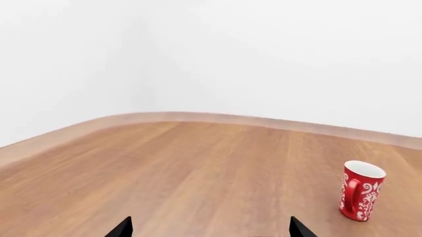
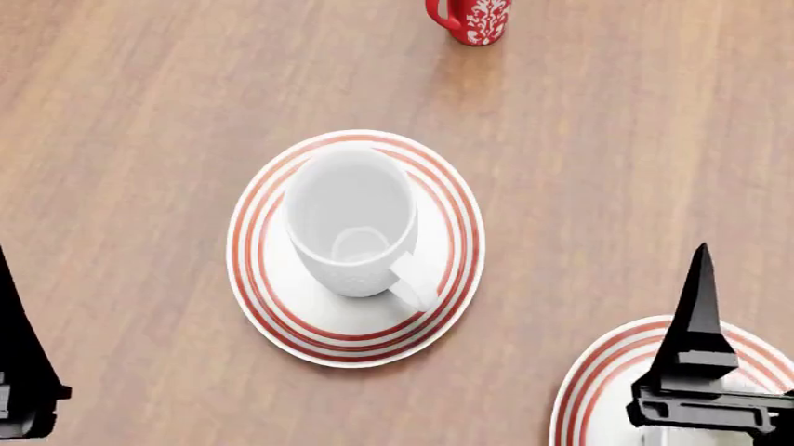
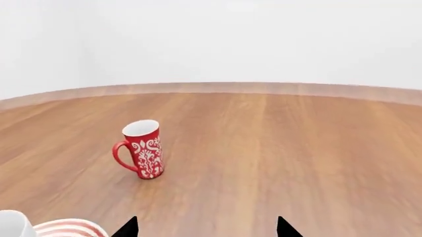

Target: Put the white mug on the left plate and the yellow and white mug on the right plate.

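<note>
The white mug point(image 2: 351, 221) stood upright on the left plate point(image 2: 264, 279), mouth up, its handle pointing toward five o'clock in the head view. The right plate point(image 2: 596, 386) lay at four o'clock. A red mug point(image 2: 473, 19) stood at twelve. The left gripper point(image 1: 209, 228) and right gripper point(image 3: 205, 227) both had their fingers spread apart, holding nothing.
</note>
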Controlling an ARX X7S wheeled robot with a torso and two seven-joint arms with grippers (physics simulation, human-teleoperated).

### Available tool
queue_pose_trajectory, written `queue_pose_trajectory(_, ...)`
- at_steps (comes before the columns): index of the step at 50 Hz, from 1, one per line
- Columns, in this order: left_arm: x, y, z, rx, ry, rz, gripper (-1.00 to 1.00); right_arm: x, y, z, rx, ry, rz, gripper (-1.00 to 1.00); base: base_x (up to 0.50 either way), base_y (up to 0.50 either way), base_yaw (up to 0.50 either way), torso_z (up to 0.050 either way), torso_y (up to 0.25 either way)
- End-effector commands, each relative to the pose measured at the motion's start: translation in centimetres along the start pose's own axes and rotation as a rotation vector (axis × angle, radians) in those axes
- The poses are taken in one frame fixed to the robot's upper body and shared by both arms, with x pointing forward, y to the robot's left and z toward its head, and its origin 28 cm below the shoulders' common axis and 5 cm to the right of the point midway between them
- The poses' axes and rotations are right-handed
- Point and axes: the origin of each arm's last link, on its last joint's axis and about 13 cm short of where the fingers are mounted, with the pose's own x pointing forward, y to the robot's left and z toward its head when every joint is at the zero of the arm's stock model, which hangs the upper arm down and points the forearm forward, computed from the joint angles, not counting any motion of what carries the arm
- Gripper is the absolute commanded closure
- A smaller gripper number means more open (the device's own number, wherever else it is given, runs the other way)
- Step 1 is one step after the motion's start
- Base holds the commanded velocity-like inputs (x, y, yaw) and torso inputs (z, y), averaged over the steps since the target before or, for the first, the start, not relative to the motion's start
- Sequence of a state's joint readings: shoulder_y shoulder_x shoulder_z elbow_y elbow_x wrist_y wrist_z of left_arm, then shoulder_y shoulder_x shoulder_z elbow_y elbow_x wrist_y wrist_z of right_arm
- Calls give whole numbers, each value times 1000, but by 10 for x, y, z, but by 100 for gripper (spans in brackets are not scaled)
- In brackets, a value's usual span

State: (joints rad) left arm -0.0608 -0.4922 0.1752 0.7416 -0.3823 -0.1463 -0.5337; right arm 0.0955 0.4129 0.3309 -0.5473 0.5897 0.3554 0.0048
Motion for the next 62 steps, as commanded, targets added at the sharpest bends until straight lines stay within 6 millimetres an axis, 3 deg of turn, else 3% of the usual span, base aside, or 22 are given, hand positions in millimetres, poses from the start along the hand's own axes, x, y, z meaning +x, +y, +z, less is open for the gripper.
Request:
queue_pose_trajectory(1, 33, -1, 1, 50, 39, -62, -100, 46, 8, -5, 18, -36, 2, -100, 0, 0, 0, 0, 0)
queue_pose_trajectory(6, 49, -4, 6, 93, 50, -97, -100, 54, 10, -4, 4, -75, -15, -100, 0, 0, 0, 0, 0)
queue_pose_trajectory(12, 62, -8, 26, 129, 24, -119, -100, 54, 12, 13, 26, -135, -16, -100, 0, 0, 0, 0, 0)
queue_pose_trajectory(20, 73, -10, 54, 147, -23, -121, -100, 39, 18, 41, -33, -207, 15, -100, 0, 0, 0, 0, 0)
queue_pose_trajectory(36, 72, -8, 95, 158, -140, -123, -100, 0, 25, 94, -44, -340, 56, -100, 0, 0, 0, 0, 0)
queue_pose_trajectory(46, 69, -10, 105, 158, -176, -136, -100, -23, 25, 112, -36, -405, 67, -100, 0, 0, 0, 0, 0)
queue_pose_trajectory(62, 71, -10, 105, 159, -181, -147, -100, -31, 26, 120, -50, -431, 72, -100, 0, 0, 0, 0, 0)
